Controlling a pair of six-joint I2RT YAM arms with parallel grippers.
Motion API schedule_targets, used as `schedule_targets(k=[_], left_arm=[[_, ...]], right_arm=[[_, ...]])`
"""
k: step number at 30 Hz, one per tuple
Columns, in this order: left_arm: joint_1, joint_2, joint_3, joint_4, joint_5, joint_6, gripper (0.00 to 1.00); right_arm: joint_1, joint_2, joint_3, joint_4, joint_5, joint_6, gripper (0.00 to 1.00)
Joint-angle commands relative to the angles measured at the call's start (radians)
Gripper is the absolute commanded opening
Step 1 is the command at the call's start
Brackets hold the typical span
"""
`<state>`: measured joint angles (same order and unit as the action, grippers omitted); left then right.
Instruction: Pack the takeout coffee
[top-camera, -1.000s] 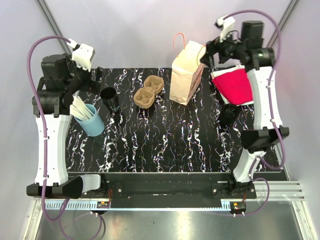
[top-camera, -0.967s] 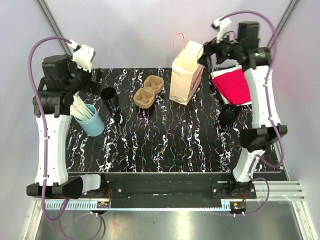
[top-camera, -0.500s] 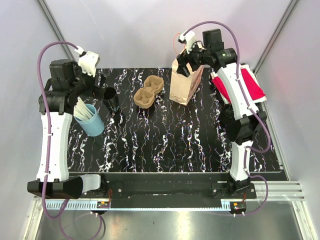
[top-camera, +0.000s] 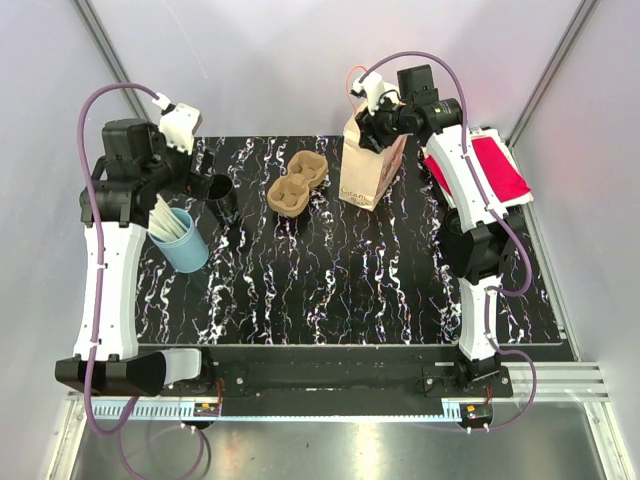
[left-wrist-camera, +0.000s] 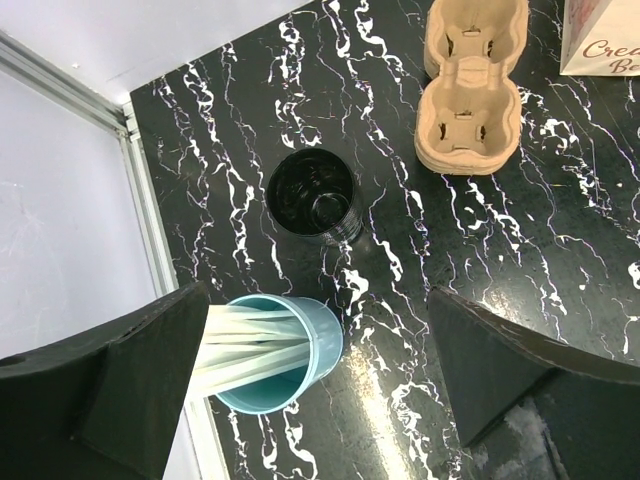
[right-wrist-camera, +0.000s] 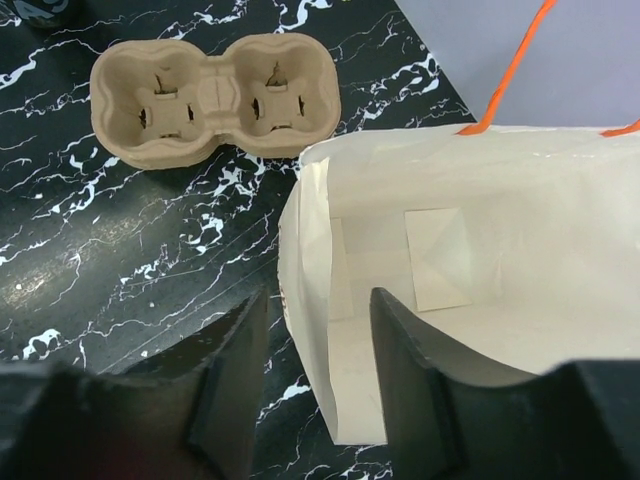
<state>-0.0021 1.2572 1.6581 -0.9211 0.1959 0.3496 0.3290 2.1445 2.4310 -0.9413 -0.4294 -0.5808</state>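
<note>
The black marbled tabletop (top-camera: 330, 290) is carrying the paper bag (top-camera: 372, 165) at upper centre. Left wrist: the left gripper (left-wrist-camera: 318, 300) is hanging wide open and empty over the black cup (left-wrist-camera: 313, 195). Right wrist: the right gripper (right-wrist-camera: 315, 300), half open, is straddling the bag's thin wall without pinching it. A skewed squeeze is risking to crumple or tip it. The bag is standing cream, orange-handled and empty.

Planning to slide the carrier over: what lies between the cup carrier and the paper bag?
Nothing: only bare marbled table separates the cup carrier from the paper bag, as the right wrist view shows.
</note>
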Motion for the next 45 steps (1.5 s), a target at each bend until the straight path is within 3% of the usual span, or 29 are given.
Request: schedule_targets(k=[1,7,11,14,20,30,40,45], left_arm=[[0.001,0.005,-0.011,0.053,0.037,0.009,0.99],[0.001,0.01,-0.014,0.059,0.05,0.006,0.99],[0.001,0.01,-0.02,0.064,0.06,0.002,0.99],[0.001,0.008,-0.024,0.062,0.063,0.0,0.99],[0.001,0.002,-0.04,0.071,0.069,-0.001,0.99],[0.001,-0.007,-0.057,0.082,0.1,-0.003,0.99],[0.001,-0.013,-0.066,0.09,0.126,-0.006,0.99],[0.001,-0.019,-0.072,0.097,0.137,-0.014,0.99]], right_arm=[[0.004,0.008,0.02,-0.022,0.001,-0.024,0.47],[0.002,0.003,0.02,-0.07,-0.006,-0.05,0.32],[0.002,-0.014,0.019,-0.077,0.015,-0.036,0.09],[0.004,-0.037,0.016,-0.079,0.056,-0.025,0.0],[0.005,-0.119,-0.03,-0.12,0.106,-0.039,0.0],[-0.007,-0.319,-0.249,-0.076,0.282,-0.139,0.0],[-0.019,-0.57,-0.611,0.004,0.319,-0.171,0.0],[-0.018,-0.64,-0.665,-0.022,0.319,-0.171,0.0]])
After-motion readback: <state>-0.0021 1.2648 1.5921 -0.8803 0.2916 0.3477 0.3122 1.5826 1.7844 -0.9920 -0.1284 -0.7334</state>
